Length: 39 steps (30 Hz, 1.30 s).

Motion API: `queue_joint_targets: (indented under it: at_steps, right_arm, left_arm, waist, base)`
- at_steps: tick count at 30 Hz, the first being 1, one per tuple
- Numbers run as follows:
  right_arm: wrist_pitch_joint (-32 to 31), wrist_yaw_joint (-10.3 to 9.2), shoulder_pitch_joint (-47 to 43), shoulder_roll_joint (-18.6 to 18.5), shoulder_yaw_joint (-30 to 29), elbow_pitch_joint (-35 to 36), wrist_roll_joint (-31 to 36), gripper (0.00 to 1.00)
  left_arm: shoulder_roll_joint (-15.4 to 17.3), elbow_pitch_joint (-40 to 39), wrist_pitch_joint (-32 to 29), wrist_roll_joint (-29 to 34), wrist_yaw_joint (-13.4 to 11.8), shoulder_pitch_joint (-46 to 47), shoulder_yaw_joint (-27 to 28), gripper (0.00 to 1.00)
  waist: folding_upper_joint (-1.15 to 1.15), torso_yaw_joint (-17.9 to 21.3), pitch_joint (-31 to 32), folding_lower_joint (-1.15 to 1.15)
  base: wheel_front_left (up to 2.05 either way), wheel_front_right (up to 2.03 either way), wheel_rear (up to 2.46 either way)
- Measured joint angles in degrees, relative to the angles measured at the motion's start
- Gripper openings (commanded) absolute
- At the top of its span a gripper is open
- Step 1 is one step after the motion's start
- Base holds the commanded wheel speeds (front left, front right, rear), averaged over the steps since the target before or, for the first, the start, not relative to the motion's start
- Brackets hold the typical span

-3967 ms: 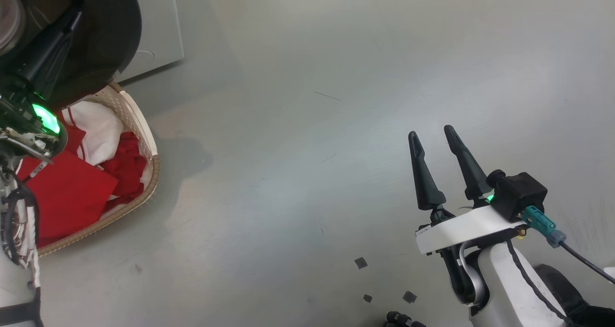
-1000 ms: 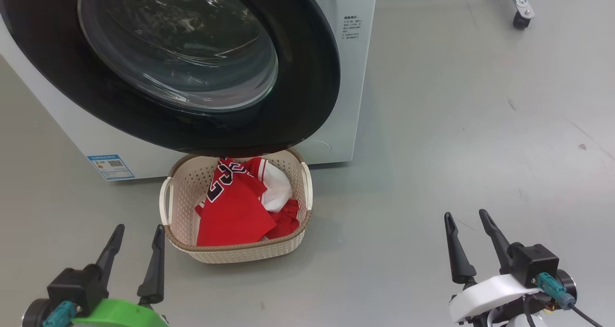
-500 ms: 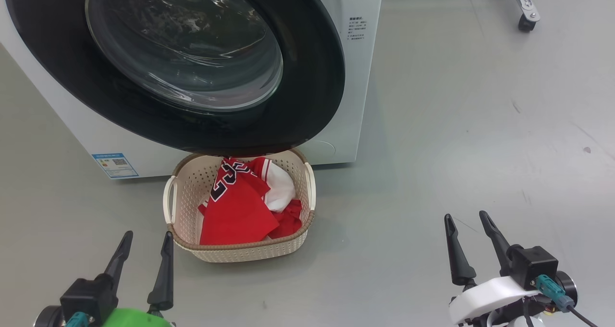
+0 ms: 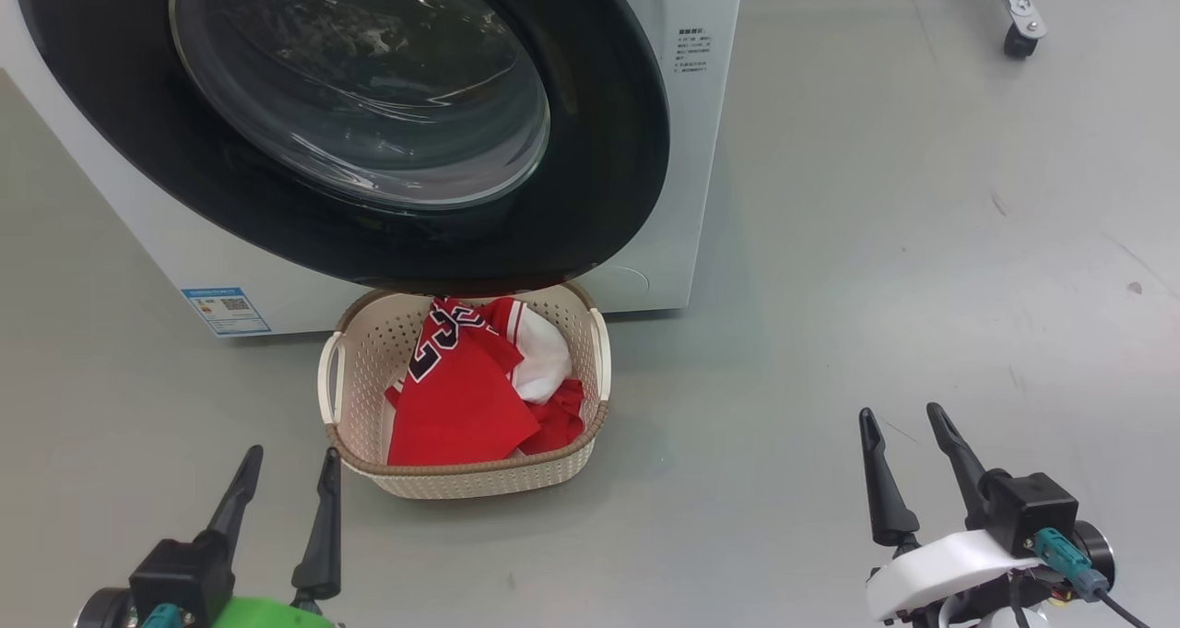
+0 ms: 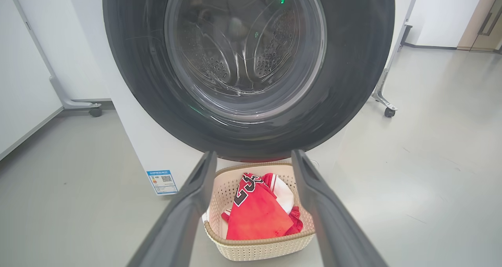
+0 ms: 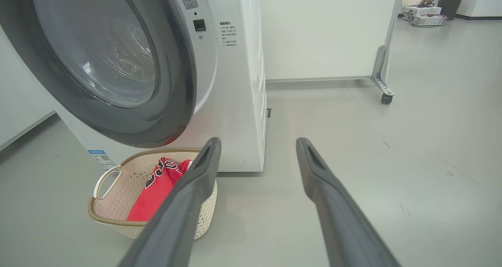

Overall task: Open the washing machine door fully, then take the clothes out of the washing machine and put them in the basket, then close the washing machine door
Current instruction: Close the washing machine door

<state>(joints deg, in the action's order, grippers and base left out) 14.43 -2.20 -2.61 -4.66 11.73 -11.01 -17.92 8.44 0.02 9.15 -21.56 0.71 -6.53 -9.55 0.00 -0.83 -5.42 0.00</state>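
Presently on the grey floor [image 4: 830,287], item by item. Washing machine [image 4: 705,148]: white front-loader, occupying the 10 to 12 o'clock part of the head view. Washing machine door [image 4: 604,158]: glossy black ring around a bulging glass window [image 4: 369,84]; it stands partly open, out from the machine's front, and the perforated steel drum [image 5: 270,51] shows through the glass in the left wrist view. Blue label [image 4: 226,310]: small sticker on the machine's lower front corner, at 8 o'clock of the door. Basket [image 4: 461,482]: cream perforated plastic with a brown woven-look rim and two side handles, standing on the floor at 6 o'clock of the door, its far end hidden behind the door's lower edge in the head view. Clothes [image 4: 456,407]: red garments lying inside the basket, a jersey with black-and-white numerals uppermost, and a white piece of cloth [image 4: 539,362] at 1 o'clock of it. Left gripper [image 4: 291,453]: at 7 o'clock of the basket, near it but apart, both dark fingers spread wide, empty; in its wrist view the fingers frame the basket. Right gripper [image 4: 900,412]: at 4 o'clock of the basket, well apart from it, fingers likewise spread wide and empty, above bare floor. Castor [image 4: 1014,42]: small wheel on a metal leg, at 1 o'clock of the head view, beyond the machine's right side.
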Motion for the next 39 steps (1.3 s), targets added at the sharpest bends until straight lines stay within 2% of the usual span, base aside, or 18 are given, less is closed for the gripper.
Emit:
queue_joint_targets:
  at_steps: [6, 7, 8, 9, 18, 27, 32, 39]
  right_arm:
    - [-0.01, -0.04, -0.35, -0.33, -0.32, 0.11, 0.00, 1.00]
    - [-0.01, -0.05, -0.43, -0.42, -0.40, 0.11, 0.00, 0.43]
    - [-0.01, -0.05, -0.52, -0.44, -0.43, 0.16, 0.00, 0.32]
    - [-0.01, -0.05, -0.60, -0.44, -0.46, 0.21, 0.00, 0.00]
    - [-0.64, 0.01, -0.73, -0.79, -0.38, 0.40, -0.09, 0.00]
    - [-1.65, 0.02, 0.42, -3.15, -1.48, 0.57, 0.08, 0.00]
    - [-2.79, 0.24, 3.70, -4.41, -1.65, 0.63, 0.53, 0.00]
    - [-4.66, 1.68, 10.63, -5.36, -0.47, 0.60, 1.55, 0.00]
  left_arm:
    - [-0.13, 1.02, 0.51, 0.21, 0.00, 0.07, -0.51, 1.00]
    - [-0.16, 1.16, 0.51, 0.44, 0.00, 0.08, -0.62, 1.00]
    - [-0.20, 1.18, 0.51, 0.52, 0.00, 0.08, -0.71, 1.00]
    - [-0.23, 1.23, 0.52, 0.55, 0.00, 0.09, -0.76, 1.00]
    - [-0.30, 1.35, 0.71, 0.64, 0.00, 0.10, -0.77, 1.00]
    - [-0.33, 1.14, 1.08, 2.26, 0.00, 1.66, -2.16, 1.00]
    - [-0.67, 0.62, 1.08, 2.53, 0.02, 3.19, -3.41, 1.00]
    - [-1.36, -0.31, 1.11, 3.02, 0.16, 5.64, -4.25, 1.00]
  waist:
    - [0.00, -0.78, 0.17, 0.00]
    - [0.00, -0.97, 0.24, 0.00]
    - [0.00, -1.16, 0.31, 0.00]
    - [0.00, -1.36, 0.36, 0.00]
    - [0.00, -2.67, 0.53, 0.00]
    - [0.00, -4.27, -0.68, 0.00]
    - [0.00, -5.59, -2.02, 0.00]
    - [0.00, -7.35, -4.64, 0.00]
  base:
    - [0.00, 0.00, 0.00]
    - [0.00, 0.00, 0.00]
    - [0.00, 0.00, 0.00]
    - [0.00, 0.00, 0.00]
    - [0.00, 0.00, 0.00]
    - [0.00, 0.00, 0.00]
    - [0.00, 0.00, 0.00]
    - [0.00, 0.00, 0.00]
